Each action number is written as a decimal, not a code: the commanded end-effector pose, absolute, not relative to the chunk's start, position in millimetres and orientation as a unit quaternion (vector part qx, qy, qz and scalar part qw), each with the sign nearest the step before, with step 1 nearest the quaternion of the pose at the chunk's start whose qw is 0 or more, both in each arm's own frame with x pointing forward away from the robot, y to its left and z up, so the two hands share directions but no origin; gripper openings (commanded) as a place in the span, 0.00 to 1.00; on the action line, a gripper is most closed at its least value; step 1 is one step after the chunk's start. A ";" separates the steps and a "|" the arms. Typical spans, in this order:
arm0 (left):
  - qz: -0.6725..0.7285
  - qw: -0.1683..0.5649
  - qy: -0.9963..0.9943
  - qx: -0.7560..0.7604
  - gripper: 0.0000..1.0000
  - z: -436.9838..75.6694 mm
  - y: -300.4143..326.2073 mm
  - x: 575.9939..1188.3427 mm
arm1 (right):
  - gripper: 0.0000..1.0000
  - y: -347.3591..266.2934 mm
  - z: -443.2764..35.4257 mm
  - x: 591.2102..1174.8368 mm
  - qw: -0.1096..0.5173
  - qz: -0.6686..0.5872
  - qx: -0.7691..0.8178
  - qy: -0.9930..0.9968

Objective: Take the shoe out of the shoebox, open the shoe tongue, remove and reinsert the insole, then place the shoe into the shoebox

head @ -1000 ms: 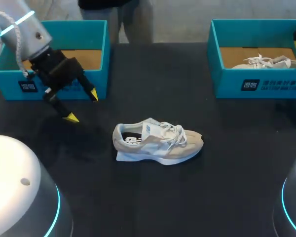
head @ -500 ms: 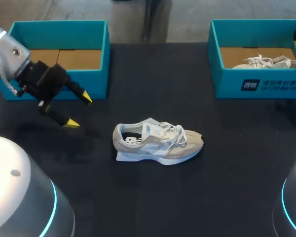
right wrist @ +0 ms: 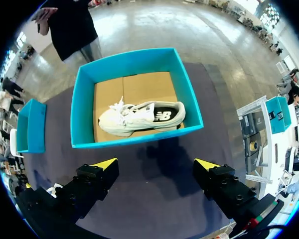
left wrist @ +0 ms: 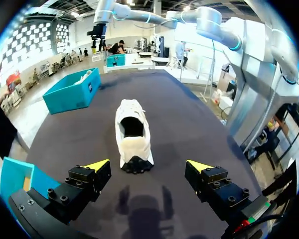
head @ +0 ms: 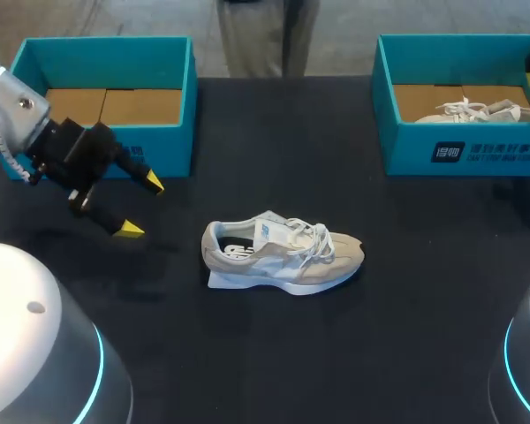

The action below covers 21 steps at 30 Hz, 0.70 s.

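Observation:
A beige and white shoe (head: 283, 254) lies on its sole in the middle of the black table, toe pointing right; ahead of the left gripper's fingers the shoe (left wrist: 133, 134) shows heel-first. My left gripper (head: 140, 206) hovers open to the shoe's left, in front of the empty left shoebox (head: 102, 102), with nothing between its fingers. My right gripper (right wrist: 155, 167) stands open above the near side of the right shoebox (right wrist: 134, 103), which holds a second white shoe (right wrist: 142, 116). In the head view only a dark bit of that arm shows at the far right edge.
The right shoebox (head: 464, 102) with its shoe (head: 477, 111) sits at the back right of the table. Two white rounded robot bases (head: 40, 353) fill the near corners. Open black tabletop surrounds the middle shoe.
My left arm has drawn back to the left and slightly lower, its gripper still open. The shoe and the right arm have not moved.

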<state>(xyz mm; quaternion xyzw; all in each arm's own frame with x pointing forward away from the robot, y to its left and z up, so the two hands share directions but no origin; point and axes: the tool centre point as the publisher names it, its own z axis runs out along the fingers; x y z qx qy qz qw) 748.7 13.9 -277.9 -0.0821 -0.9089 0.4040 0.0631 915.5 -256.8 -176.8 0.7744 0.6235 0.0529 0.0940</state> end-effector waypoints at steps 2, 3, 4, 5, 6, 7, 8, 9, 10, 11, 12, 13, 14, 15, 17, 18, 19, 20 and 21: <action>0.429 0.059 -0.900 -0.047 1.00 -301.6 6.8 752.3 | 1.00 -256.5 -177.2 914.8 0.095 0.053 0.774 0.623; 0.429 0.055 -0.901 -0.043 1.00 -305.0 5.7 752.1 | 1.00 -256.5 -177.2 914.8 0.095 0.053 0.774 0.623; 0.434 0.058 -0.898 -0.041 1.00 -308.7 3.7 752.0 | 1.00 -256.5 -177.2 914.8 0.095 0.053 0.774 0.623; 0.435 0.052 -0.898 -0.035 1.00 -311.7 2.3 752.0 | 1.00 -256.5 -177.2 914.8 0.095 0.053 0.774 0.623; 0.440 0.049 -0.896 -0.031 1.00 -314.1 0.9 752.6 | 1.00 -256.5 -177.2 914.8 0.095 0.053 0.774 0.623; 0.441 0.051 -0.895 -0.031 1.00 -317.2 -0.6 753.5 | 1.00 -256.5 -177.2 914.8 0.095 0.053 0.774 0.623; 0.443 0.051 -0.895 -0.026 1.00 -320.0 -1.9 754.1 | 1.00 -256.5 -177.2 914.8 0.095 0.053 0.774 0.623; 0.448 0.057 -0.892 -0.027 1.00 -322.9 -3.2 755.4 | 1.00 -256.5 -177.2 914.8 0.095 0.053 0.774 0.623; 0.448 0.057 -0.892 -0.027 1.00 -322.9 -3.2 755.4 | 1.00 -256.5 -177.2 914.8 0.095 0.053 0.774 0.623; 0.449 0.055 -0.891 -0.030 1.00 -329.3 -5.6 757.8 | 1.00 -256.5 -177.2 914.8 0.095 0.053 0.774 0.623; 0.449 0.061 -0.891 -0.034 1.00 -332.7 -6.8 759.8 | 1.00 -256.5 -177.2 914.8 0.095 0.053 0.774 0.623; 0.450 0.061 -0.891 -0.032 1.00 -336.4 -8.2 762.0 | 1.00 -256.5 -177.2 914.8 0.095 0.053 0.774 0.623; 0.452 0.061 -0.890 -0.027 1.00 -339.4 -9.2 763.9 | 1.00 -256.5 -177.2 914.8 0.095 0.053 0.774 0.623; 0.452 0.061 -0.889 -0.027 1.00 -342.8 -10.4 765.6 | 1.00 -256.5 -177.2 914.8 0.095 0.053 0.774 0.623; 0.455 0.058 -0.888 -0.023 1.00 -349.0 -11.9 766.9 | 1.00 -256.5 -177.2 914.8 0.095 0.053 0.774 0.623; 0.457 0.056 -0.888 -0.021 1.00 -352.2 -11.9 767.3 | 1.00 -256.5 -177.2 914.8 0.095 0.053 0.774 0.623; 0.458 0.054 -0.887 -0.021 1.00 -353.5 -12.0 767.5 | 1.00 -256.5 -177.2 914.8 0.095 0.053 0.774 0.623; 0.464 0.053 -0.884 -0.022 1.00 -359.4 -11.8 767.5 | 1.00 -256.5 -177.2 914.8 0.095 0.053 0.774 0.623; 0.468 0.048 -0.882 -0.027 1.00 -363.3 -11.5 767.5 | 1.00 -256.5 -177.2 914.8 0.095 0.053 0.774 0.623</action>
